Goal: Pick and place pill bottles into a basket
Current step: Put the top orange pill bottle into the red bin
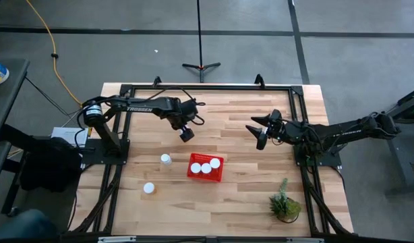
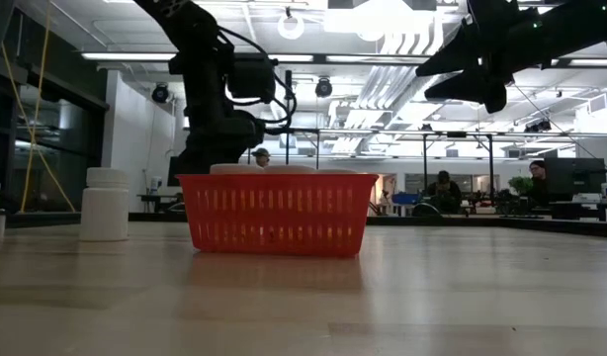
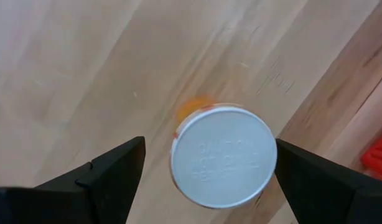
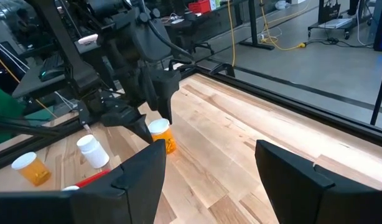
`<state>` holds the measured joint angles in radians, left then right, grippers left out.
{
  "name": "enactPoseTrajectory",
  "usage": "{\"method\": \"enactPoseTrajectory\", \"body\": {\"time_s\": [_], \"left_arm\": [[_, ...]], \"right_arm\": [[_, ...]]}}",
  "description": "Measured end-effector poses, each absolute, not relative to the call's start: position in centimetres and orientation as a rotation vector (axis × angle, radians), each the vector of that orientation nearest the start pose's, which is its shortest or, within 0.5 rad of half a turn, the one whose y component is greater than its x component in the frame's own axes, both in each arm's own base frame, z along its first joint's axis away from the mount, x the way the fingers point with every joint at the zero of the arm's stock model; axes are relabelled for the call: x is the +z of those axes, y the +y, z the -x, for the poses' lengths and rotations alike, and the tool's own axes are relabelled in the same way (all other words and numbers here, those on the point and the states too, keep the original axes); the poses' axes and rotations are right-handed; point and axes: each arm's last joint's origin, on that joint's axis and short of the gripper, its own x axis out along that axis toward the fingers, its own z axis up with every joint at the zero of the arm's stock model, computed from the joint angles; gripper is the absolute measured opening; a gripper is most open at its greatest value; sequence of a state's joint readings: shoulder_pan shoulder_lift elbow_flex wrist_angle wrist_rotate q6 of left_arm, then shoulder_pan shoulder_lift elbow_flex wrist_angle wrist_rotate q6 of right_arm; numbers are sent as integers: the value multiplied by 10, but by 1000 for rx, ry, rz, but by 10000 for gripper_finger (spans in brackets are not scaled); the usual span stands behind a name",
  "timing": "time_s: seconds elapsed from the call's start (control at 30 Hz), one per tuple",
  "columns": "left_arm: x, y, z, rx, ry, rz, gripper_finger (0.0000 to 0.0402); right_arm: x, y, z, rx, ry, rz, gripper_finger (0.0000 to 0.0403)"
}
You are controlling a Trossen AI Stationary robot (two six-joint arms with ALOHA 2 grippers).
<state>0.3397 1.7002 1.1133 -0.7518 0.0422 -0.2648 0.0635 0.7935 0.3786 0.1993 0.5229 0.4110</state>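
L gripper (image 3: 203, 171) open, fingers either side of orange bottle (image 3: 223, 155); R gripper (image 4: 206, 177) open, well away from basket (image 1: 205, 167).

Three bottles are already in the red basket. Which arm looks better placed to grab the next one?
The left. Its gripper hangs open right over an orange pill bottle, one finger on each side of the white cap. The right gripper is open too, but raised with nothing between its fingers, farther from the basket.

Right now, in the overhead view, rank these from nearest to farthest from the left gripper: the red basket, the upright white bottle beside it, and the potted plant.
From the left gripper:
1. White bottle, just below it, left of the basket.
2. Red basket, below and to the right; close to the bottle's distance but slightly farther.
3. Potted plant, far lower right corner.
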Motion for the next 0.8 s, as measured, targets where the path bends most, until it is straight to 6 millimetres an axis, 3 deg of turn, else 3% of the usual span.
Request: {"method": "enactPoseTrajectory", "body": {"time_s": [0.8], "left_arm": [[186,104,-296,404,1291,426,363]], "right_arm": [[228,-3,-174,-489,114,-339,238]]}}
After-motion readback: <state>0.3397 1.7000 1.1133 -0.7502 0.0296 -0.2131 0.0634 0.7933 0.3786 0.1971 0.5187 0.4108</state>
